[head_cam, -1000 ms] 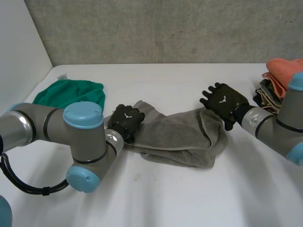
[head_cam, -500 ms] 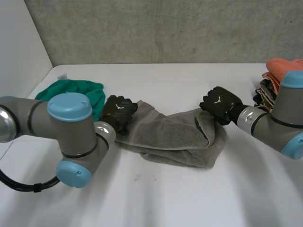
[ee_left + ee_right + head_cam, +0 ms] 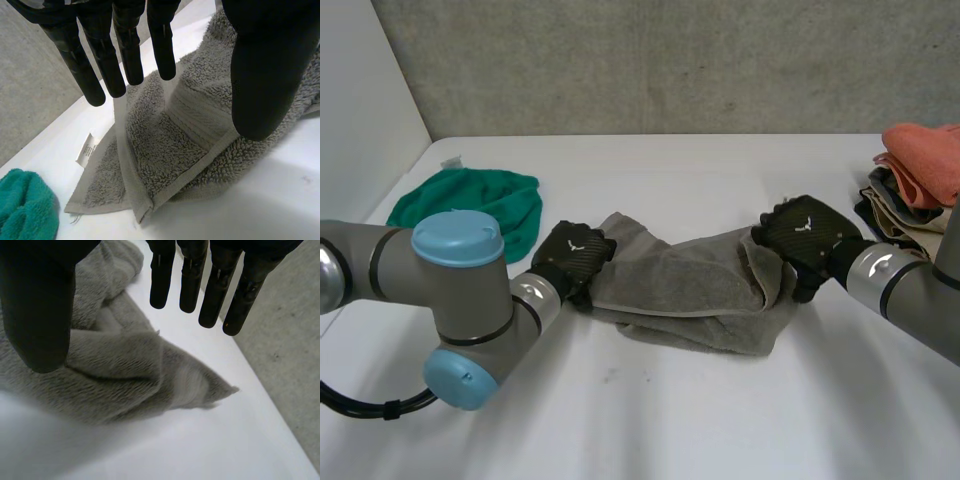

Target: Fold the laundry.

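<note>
The grey towel (image 3: 685, 290) is lying crumpled mid-frame on the table (image 3: 670, 420), its long axis running between the left hand (image 3: 575, 255) and right hand (image 3: 807, 235), each hovering open-fingered over one end

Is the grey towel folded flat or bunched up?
Bunched, not folded flat. The grey towel lies in uneven overlapping layers, its hems crossing askew near the left hand.
</note>
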### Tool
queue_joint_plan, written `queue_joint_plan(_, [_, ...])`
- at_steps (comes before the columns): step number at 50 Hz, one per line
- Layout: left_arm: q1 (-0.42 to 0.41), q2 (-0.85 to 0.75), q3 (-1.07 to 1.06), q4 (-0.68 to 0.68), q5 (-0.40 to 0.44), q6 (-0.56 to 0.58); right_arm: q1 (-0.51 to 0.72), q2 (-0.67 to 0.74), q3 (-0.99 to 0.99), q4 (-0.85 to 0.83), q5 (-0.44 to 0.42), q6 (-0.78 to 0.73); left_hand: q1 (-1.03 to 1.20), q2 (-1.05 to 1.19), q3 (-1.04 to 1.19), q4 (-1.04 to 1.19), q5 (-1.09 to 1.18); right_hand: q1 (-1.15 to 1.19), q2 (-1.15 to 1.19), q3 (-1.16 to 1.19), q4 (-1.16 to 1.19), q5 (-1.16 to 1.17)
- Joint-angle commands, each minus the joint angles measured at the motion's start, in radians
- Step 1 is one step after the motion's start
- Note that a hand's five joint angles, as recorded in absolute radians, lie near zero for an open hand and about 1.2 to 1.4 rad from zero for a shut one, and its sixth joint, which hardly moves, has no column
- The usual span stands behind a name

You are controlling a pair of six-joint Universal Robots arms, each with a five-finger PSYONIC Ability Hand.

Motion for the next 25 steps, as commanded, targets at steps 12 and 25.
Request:
queue_joint_plan(12, [-0.002,-0.087,0.115,-0.003,0.024,-0.001,-0.022,0.003,0.086,-0.048,0.005,-0.004,0.263,0.266,0.259,0.273,0.277,0.066,0.01,0.012,0.014,0.02])
queue_joint_plan(25, [-0.002,-0.128,0.152,-0.005,0.065,-0.003,-0.045,0.005,0.124,-0.071,0.004,-0.005,0.307,0.31,0.303,0.317,0.321,0.068,0.013,0.015,0.017,0.023])
